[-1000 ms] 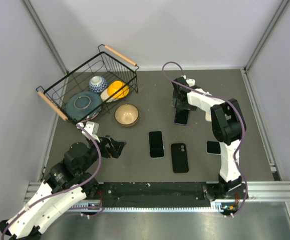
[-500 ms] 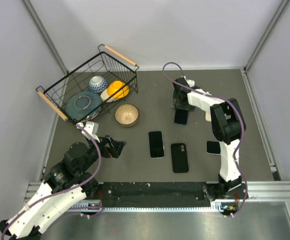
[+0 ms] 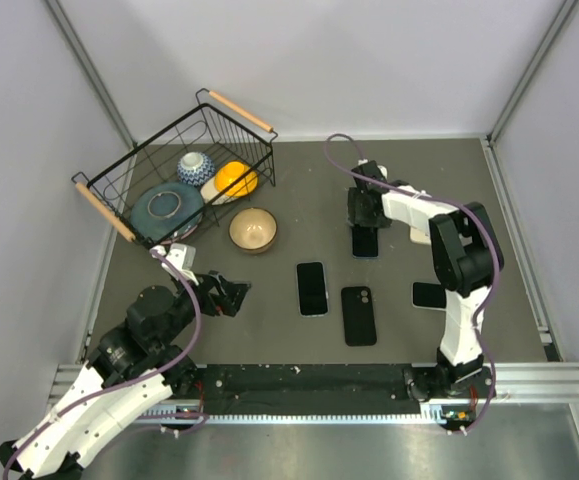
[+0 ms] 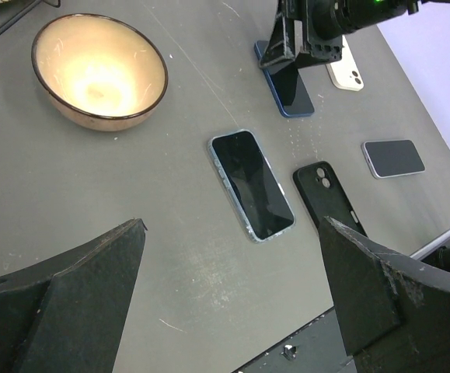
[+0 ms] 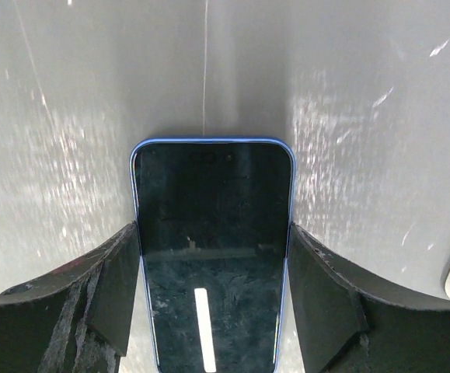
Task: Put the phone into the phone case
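My right gripper [image 3: 363, 222] is shut on a blue-edged phone [image 3: 365, 241], screen up, low over the grey table. In the right wrist view the phone [image 5: 211, 233] fills the gap and both fingers [image 5: 114, 272] touch its long edges. A black phone case [image 3: 359, 315] lies flat with its camera cutout showing, at the front centre. A second phone [image 3: 312, 288] with a pale rim lies just left of the case. My left gripper [image 3: 231, 297] is open and empty at the front left. In its wrist view [image 4: 232, 233] the pale-rimmed phone [image 4: 252, 185] and the case [image 4: 327, 196] lie ahead.
A tan bowl [image 3: 253, 230] stands left of the phones. A black wire basket [image 3: 119, 190] with dishes sits at the back left. Another dark phone [image 3: 427, 295] lies beside the right arm, and a white one [image 4: 345, 71] lies to the right of the blue phone.
My right gripper has shifted the blue phone slightly to the right and toward the front, and the right elbow has swung right. The left arm has not moved.
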Robot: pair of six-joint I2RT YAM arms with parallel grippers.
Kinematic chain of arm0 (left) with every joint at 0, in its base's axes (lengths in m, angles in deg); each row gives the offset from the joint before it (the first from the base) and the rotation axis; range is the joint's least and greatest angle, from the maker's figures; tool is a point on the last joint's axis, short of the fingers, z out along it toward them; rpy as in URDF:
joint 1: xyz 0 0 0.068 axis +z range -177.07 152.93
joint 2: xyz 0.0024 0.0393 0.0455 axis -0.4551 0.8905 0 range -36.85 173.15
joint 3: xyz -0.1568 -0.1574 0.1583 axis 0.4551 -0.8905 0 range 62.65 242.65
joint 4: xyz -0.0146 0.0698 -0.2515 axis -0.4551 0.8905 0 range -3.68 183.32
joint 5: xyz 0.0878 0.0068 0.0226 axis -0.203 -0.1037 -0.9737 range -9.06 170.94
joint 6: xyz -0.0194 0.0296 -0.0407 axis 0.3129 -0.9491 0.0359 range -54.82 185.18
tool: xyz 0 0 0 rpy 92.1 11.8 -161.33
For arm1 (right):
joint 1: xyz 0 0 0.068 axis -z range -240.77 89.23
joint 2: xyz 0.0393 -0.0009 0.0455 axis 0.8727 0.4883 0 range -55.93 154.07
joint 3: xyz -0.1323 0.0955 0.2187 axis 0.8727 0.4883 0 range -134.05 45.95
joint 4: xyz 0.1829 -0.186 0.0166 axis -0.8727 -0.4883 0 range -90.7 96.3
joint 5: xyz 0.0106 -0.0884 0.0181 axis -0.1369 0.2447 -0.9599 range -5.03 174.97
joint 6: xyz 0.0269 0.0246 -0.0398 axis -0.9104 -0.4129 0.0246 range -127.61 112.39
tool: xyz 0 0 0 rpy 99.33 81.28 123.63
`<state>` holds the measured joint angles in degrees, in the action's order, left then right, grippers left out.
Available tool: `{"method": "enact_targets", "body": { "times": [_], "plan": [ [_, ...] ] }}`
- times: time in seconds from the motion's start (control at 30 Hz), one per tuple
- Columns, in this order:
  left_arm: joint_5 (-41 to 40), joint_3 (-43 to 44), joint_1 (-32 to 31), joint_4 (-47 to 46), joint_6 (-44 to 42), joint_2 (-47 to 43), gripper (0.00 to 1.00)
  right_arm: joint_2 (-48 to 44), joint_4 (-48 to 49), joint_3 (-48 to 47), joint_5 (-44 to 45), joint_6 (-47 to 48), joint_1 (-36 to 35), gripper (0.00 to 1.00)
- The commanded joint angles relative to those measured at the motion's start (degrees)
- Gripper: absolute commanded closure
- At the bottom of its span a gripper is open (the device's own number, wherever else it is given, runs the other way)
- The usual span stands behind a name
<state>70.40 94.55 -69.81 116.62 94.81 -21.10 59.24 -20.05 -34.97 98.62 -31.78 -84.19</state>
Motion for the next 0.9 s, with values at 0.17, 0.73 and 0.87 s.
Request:
{"method": "enact_targets", "body": {
  "times": [0.17,0.73,0.87],
  "plan": [
    [0.0,-0.5,0.0,-2.8,-0.7,-1.6,0.01,-13.1,-4.3,5.3,-7.8,10.4,0.6,0.61],
    [-0.4,-0.4,0.1,-2.5,-0.4,-1.8,0.01,-38.8,-1.4,30.3,-17.6,-3.2,-2.7,0.63],
    [-0.5,-0.8,0.0,-2.8,-0.3,-1.6,0.01,-43.3,2.3,36.3,-16.6,-8.6,-7.3,0.63]
  ]
}}
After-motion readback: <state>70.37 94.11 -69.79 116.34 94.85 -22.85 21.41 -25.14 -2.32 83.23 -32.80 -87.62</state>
